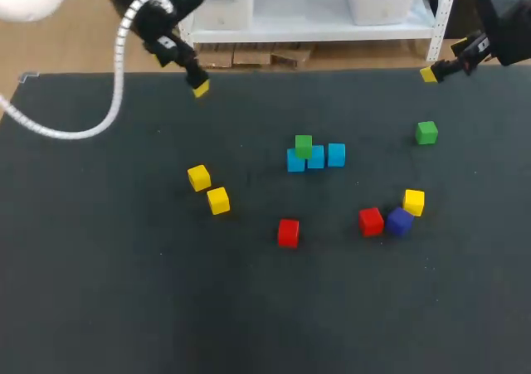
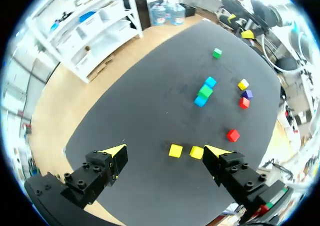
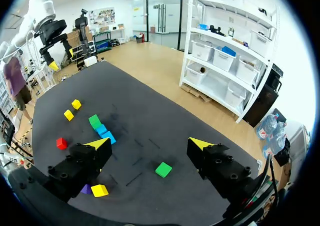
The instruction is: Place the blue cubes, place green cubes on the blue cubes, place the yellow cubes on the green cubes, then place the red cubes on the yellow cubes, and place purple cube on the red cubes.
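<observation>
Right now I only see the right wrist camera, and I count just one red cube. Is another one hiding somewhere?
Observer: Yes. A second red cube stands right beside the purple cube.
Operator: How many blue ones are in that row?
Observer: Three blue cubes side by side. The head view shows one green cube on top, towards one end of the row.
Operator: Is my other arm holding a cube?
Observer: No. The left gripper is open with nothing between its fingers.
</observation>
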Controlling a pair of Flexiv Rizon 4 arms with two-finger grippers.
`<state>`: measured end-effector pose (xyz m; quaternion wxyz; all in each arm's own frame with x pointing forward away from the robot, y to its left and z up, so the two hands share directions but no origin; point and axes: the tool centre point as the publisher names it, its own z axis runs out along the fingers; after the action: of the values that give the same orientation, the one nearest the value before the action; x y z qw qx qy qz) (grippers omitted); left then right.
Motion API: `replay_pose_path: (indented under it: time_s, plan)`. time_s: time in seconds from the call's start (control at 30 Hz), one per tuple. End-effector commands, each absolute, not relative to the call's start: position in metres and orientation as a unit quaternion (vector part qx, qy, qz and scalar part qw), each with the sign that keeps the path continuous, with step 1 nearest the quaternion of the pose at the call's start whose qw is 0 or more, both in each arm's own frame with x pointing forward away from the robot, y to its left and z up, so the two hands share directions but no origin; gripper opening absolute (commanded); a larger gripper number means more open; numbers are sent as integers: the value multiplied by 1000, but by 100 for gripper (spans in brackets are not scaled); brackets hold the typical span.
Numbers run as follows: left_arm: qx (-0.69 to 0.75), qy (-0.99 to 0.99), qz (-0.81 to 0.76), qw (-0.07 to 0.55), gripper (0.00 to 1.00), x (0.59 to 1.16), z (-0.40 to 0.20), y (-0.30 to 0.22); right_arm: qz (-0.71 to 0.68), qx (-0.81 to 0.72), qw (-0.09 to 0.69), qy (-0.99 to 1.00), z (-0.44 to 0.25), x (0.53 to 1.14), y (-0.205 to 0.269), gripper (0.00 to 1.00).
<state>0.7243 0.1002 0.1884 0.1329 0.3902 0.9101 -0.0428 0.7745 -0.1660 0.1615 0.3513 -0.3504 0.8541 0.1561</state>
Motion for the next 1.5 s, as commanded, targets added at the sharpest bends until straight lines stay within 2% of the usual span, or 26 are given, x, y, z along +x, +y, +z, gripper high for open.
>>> replay_pose_path:
  time_s: [0.03,0.63,1.5]
  plan:
    - [349,856,-134,357,100,695,181,140,157,-351,352,853,161,774,-166,100]
    - [276,841,-128,447,100,710,185,161,157,-351,352,853,161,774,-166,100]
    - [281,835,-137,453,100,718,191,153,157,-351,352,853,161,774,-166,100]
